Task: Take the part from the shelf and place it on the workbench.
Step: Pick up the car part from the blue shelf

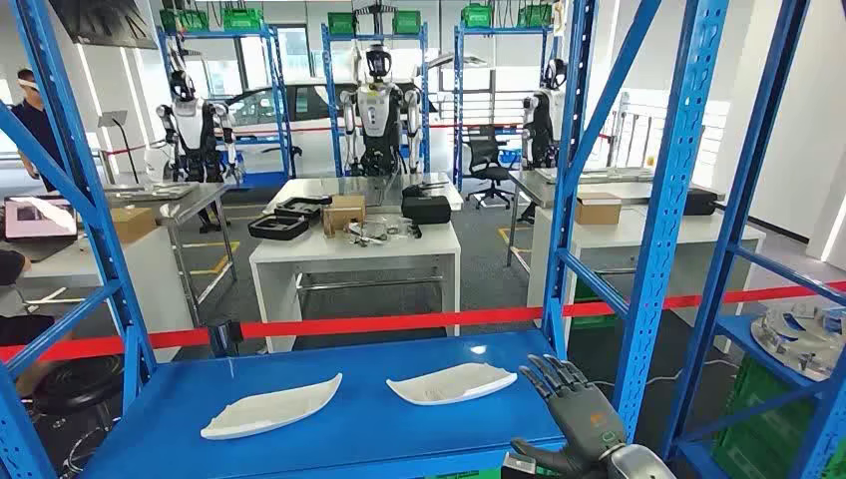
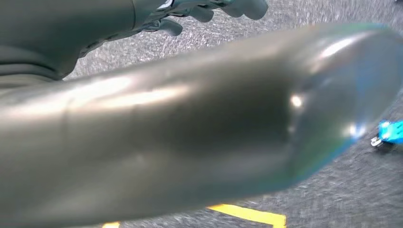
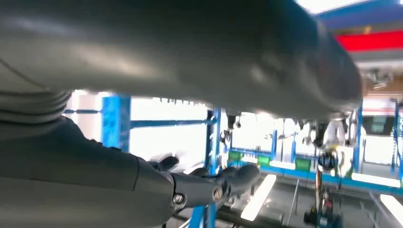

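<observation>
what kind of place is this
Probably a robotics lab or test workshop: humanoid robots hang on blue stands, blue steel shelving holds white parts, and white workbenches carry equipment cases.

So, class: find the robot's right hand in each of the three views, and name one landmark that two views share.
Head view: right hand, raised, fingers spread, beside the blue shelf.
Left wrist view: not in it.
Right wrist view: right hand, dark fingers reaching in from the left edge.
Shared landmark: blue rack upright.
</observation>
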Available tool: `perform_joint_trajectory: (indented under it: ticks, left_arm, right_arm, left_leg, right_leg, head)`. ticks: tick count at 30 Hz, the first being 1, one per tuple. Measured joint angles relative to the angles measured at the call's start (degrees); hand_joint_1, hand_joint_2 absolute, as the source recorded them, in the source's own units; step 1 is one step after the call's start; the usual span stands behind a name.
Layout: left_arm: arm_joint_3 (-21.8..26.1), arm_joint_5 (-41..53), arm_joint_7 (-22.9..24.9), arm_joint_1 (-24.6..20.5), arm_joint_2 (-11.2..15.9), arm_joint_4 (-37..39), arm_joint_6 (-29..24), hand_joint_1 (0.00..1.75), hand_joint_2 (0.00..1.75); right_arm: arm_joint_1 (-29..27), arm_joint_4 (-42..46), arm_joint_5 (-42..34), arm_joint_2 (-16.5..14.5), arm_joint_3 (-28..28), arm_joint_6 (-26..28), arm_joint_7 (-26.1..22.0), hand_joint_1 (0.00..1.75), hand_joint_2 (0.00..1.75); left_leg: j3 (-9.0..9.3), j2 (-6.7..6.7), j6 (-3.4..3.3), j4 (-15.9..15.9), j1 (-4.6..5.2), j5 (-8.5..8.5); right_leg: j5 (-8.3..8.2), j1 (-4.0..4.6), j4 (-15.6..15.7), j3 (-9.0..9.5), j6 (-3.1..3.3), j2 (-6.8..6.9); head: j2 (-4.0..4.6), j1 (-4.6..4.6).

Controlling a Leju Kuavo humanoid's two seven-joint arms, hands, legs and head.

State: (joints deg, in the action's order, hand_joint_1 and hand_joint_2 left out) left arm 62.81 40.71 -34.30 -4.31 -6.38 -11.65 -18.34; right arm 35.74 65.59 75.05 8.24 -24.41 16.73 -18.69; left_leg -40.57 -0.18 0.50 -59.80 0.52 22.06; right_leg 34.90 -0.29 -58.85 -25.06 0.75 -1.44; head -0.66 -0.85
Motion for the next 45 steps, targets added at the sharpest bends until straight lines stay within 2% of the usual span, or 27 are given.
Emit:
perform_joint_trajectory:
  ticks: [2, 3, 4, 5, 7, 8, 9, 10, 11, 12, 13, 14, 15, 17, 19, 20, 23, 24, 25, 26, 28, 30, 31, 35, 43, 45]
  left_arm:
    - [0.02, 0.00, 0.00, -0.11, -0.06, 0.01, 0.00, 0.00, 0.00]
    - [0.03, 0.01, 0.00, -0.21, -0.10, 0.02, 0.01, 0.00, 0.00]
    - [0.07, 0.01, 0.00, -0.32, -0.14, 0.02, 0.01, 0.00, 0.00]
    - [0.11, 0.01, 0.01, -0.44, -0.15, 0.02, 0.02, 0.00, 0.00]
    - [0.26, 0.02, 0.01, -0.53, -0.16, 0.01, 0.03, 0.00, 0.00]
    - [0.33, 0.03, 0.02, -0.52, -0.17, 0.00, 0.04, 0.00, 0.00]
    - [0.38, 0.04, 0.02, -0.47, -0.18, 0.01, 0.04, 0.00, 0.00]
    - [0.41, 0.07, 0.04, -0.44, -0.20, 0.01, 0.04, 0.00, 0.00]
    - [0.43, 0.09, 0.09, -0.43, -0.24, 0.02, 0.04, 0.00, 0.00]
    - [0.44, 0.13, 0.14, -0.43, -0.28, 0.02, 0.05, 0.00, 0.00]
    - [0.45, 0.15, 0.23, -0.43, -0.33, 0.03, 0.05, 0.00, 0.00]
    - [0.45, 0.16, 0.31, -0.45, -0.36, 0.03, 0.06, 0.00, 0.00]
    - [0.46, 0.17, 0.38, -0.44, -0.38, 0.04, 0.06, 0.00, 0.00]
    - [0.51, 0.17, 0.73, -0.47, -0.39, 0.04, -0.19, 0.00, 0.00]
    - [0.64, 0.03, 1.39, -0.59, -0.46, 0.04, -0.91, 0.00, 0.00]
    - [0.72, -0.05, 1.71, -0.70, -0.54, 0.04, -1.27, 0.00, 0.00]
    - [0.81, -0.16, 2.02, -0.79, -0.72, 0.04, -1.69, 0.00, 0.00]
    - [0.84, -0.17, 2.10, -0.74, -0.73, 0.04, -1.78, 0.00, 0.00]
    - [0.87, -0.19, 2.17, -0.70, -0.74, 0.04, -1.85, 0.00, 0.00]
    - [0.90, -0.20, 2.21, -0.67, -0.74, 0.04, -1.89, 0.00, 0.00]
    - [0.92, -0.21, 2.26, -0.67, -0.73, 0.03, -1.92, 0.00, 0.00]
    - [0.93, -0.18, 2.33, -0.70, -0.75, 0.04, -1.98, 0.00, 0.00]
    - [0.93, -0.14, 2.37, -0.68, -0.78, 0.05, -1.98, 0.00, 0.00]
    - [0.97, -0.04, 2.05, -0.69, -0.90, 0.12, -1.35, 0.00, 0.00]
    - [1.02, 0.22, 1.40, -0.75, -0.93, 0.13, -0.17, 0.00, 0.00]
    - [1.03, 0.20, 1.43, -0.77, -0.94, 0.13, -0.18, 0.00, 0.00]
  right_arm:
    - [0.11, -0.03, -0.02, -0.02, -0.02, 0.07, 0.08, 0.00, 0.00]
    - [0.19, -0.11, 0.00, -0.04, -0.05, 0.13, 0.19, 0.00, 0.00]
    - [0.36, -0.28, 0.06, -0.06, -0.08, 0.21, 0.36, 0.00, 0.00]
    - [0.51, -0.50, 0.14, -0.08, -0.10, 0.28, 0.57, 0.00, 0.00]
    - [0.64, -1.09, 0.26, -0.09, -0.13, 0.41, 0.89, 0.00, 0.00]
    - [0.52, -1.39, 0.28, -0.08, -0.13, 0.45, 0.97, 0.00, 0.00]
    - [0.32, -1.69, 0.30, -0.08, -0.13, 0.50, 1.02, 0.00, 0.00]
    - [0.13, -1.99, 0.31, -0.07, -0.13, 0.56, 1.07, 0.00, 0.00]
    - [0.01, -2.22, 0.32, -0.05, -0.13, 0.65, 1.12, 0.00, 0.00]
    - [-0.05, -2.41, 0.33, -0.02, -0.13, 0.75, 1.17, 0.00, 0.00]
    - [-0.10, -2.58, 0.32, 0.03, -0.13, 0.86, 1.22, 0.00, 0.00]
    - [-0.16, -2.72, 0.32, 0.08, -0.13, 0.92, 1.26, 0.00, 0.00]
    - [-0.25, -2.82, 0.31, 0.13, -0.13, 0.95, 1.26, 0.00, 0.00]
    - [-0.35, -3.03, 0.32, 0.15, -0.10, 0.90, 1.26, 0.00, 0.00]
    - [-0.18, -3.31, 0.31, 0.10, -0.09, 0.78, 1.26, 0.00, 0.00]
    - [-0.02, -3.50, 0.32, 0.08, -0.09, 0.72, 1.28, 0.00, 0.00]
    - [0.12, -4.16, 0.36, 0.06, -0.10, 0.64, 1.28, 0.00, 0.00]
    - [0.02, -4.38, 0.36, 0.05, -0.11, 0.62, 1.27, 0.00, 0.00]
    - [-0.08, -4.56, 0.36, 0.04, -0.11, 0.60, 1.27, 0.00, 0.00]
    - [-0.14, -4.68, 0.36, 0.04, -0.11, 0.60, 1.27, 0.00, 0.00]
    - [-0.11, -4.80, 0.36, -0.01, -0.11, 0.61, 1.27, 0.00, 0.00]
    - [0.05, -5.02, 0.38, -0.07, -0.11, 0.64, 1.32, 0.00, 0.00]
    - [0.11, -5.21, 0.42, -0.08, -0.10, 0.73, 1.35, 0.00, 0.00]
    - [0.38, -6.58, 0.42, -0.19, -0.07, 1.20, 1.06, 0.00, 0.00]
    - [1.54, -9.52, -1.47, -0.78, -0.05, 0.85, -2.49, 0.00, 0.00]
    - [1.60, -9.78, -2.17, -1.10, -0.09, 0.45, -3.43, 0.00, 0.87]
  left_leg:
    - [1.09, -0.08, -0.45, 0.43, -0.05, 0.22]
    - [2.19, -0.14, -0.90, 0.91, -0.11, 0.54]
    - [3.24, -0.18, -1.32, 1.26, -0.16, 0.90]
    - [4.17, -0.22, -1.68, 1.54, -0.21, 1.35]
    - [5.46, -0.28, -2.10, 1.73, -0.23, 2.48]
    - [6.08, -0.34, -2.14, 1.73, -0.23, 3.06]
    - [6.75, -0.41, -2.12, 1.73, -0.23, 3.65]
    - [7.48, -0.48, -2.04, 1.72, -0.22, 4.24]
    - [8.23, -0.51, -1.92, 1.70, -0.23, 4.83]
    - [8.84, -0.53, -1.75, 1.69, -0.22, 5.40]
    - [9.42, -0.55, -1.48, 1.60, -0.18, 5.94]
    - [9.82, -0.58, -1.14, 1.55, -0.15, 6.40]
    - [10.03, -0.58, -0.78, 1.53, -0.13, 6.76]
    - [10.42, -0.54, 0.01, 1.03, -0.11, 6.98]
    - [9.94, -0.42, 0.66, -0.75, -0.14, 7.36]
    - [8.85, -0.34, 0.96, -2.67, -0.21, 8.14]
    - [2.48, -0.20, 1.60, -12.46, -0.47, 12.33]
    - [0.80, -0.19, 1.66, -14.39, -0.51, 12.83]
    - [0.08, -0.18, 1.65, -14.32, -0.53, 12.05]
    - [0.42, -0.17, 1.56, -12.18, -0.54, 10.03]
    - [2.87, -0.16, 1.27, -4.60, -0.50, 5.03]
    - [4.67, -0.11, 0.76, 0.46, -0.28, 3.15]
    - [4.93, -0.10, 0.67, 1.10, -0.23, 3.22]
    - [5.18, -0.33, 0.51, 1.25, -0.17, 2.72]
    - [5.29, -0.39, -0.91, 1.01, 0.22, 3.58]
    - [5.25, -0.42, -1.34, 1.14, 0.30, 3.76]
  right_leg:
    - [-0.81, 0.03, -0.58, 0.20, -0.32, 0.03]
    - [-1.49, -0.02, -1.78, 0.20, -0.60, 0.19]
    - [-1.87, -0.04, -3.79, -0.72, -0.83, 0.39]
    - [-1.59, -0.10, -6.57, -2.30, -1.06, 0.59]
    - [1.23, -0.20, -12.42, -6.87, -1.40, 0.83]
    - [2.92, -0.24, -14.37, -9.11, -1.55, 0.86]
    - [3.85, -0.29, -15.05, -10.78, -1.67, 0.91]
    - [3.37, -0.33, -14.11, -11.66, -1.76, 0.96]
    - [1.33, -0.35, -11.52, -11.75, -1.76, 1.04]
    - [-1.89, -0.36, -7.76, -11.25, -1.66, 1.19]
    - [-4.45, -0.25, -4.40, -10.71, -1.47, 1.38]
    - [-5.92, -0.10, -1.99, -10.22, -1.17, 1.55]
    - [-6.80, 0.09, -0.72, -9.87, -0.83, 1.65]
    - [-7.19, 0.19, -0.52, -9.36, 0.03, 1.52]
    - [-8.04, -0.03, -0.14, -8.53, 0.87, 1.38]
    - [-7.95, -0.12, 0.03, -8.17, 1.18, 1.34]
    - [-7.34, -0.10, 0.20, -7.78, 1.79, 1.29]
    - [-7.10, -0.09, 0.19, -7.63, 1.84, 1.23]
    - [-6.84, -0.09, 0.18, -7.38, 1.81, 1.17]
    - [-6.55, -0.11, 0.16, -7.03, 1.74, 1.11]
    - [-5.89, -0.10, 0.14, -6.21, 1.45, 1.10]
    - [-5.40, 0.00, 0.12, -5.96, 0.99, 1.11]
    - [-5.23, 0.14, 0.02, -6.03, 0.93, 1.13]
    - [-5.12, 0.29, 0.22, -5.88, 1.49, 1.16]
    - [-4.92, -0.15, 1.46, -5.04, -0.78, 1.20]
    - [-5.08, -0.34, 1.43, -4.89, -1.27, 1.21]
  head:
    - [0.00, -0.01]
    - [0.00, -0.02]
    - [0.01, -0.04]
    - [0.00, -0.07]
    - [-0.01, -0.15]
    - [-0.01, -0.17]
    - [0.00, -0.20]
    - [0.00, -0.21]
    - [0.00, -0.22]
    - [0.00, -0.24]
    - [0.00, -0.22]
    - [0.00, -0.23]
    - [0.00, -0.22]
    - [0.00, -0.19]
    - [0.00, -0.09]
    - [0.00, -0.04]
    - [0.00, 0.05]
    - [0.00, 0.05]
    - [0.00, 0.05]
    - [0.00, 0.05]
    - [0.00, 0.06]
    - [-0.01, 0.06]
    - [-0.01, 0.04]
    - [-0.01, -0.04]
    - [0.00, -0.11]
    - [0.00, -0.11]
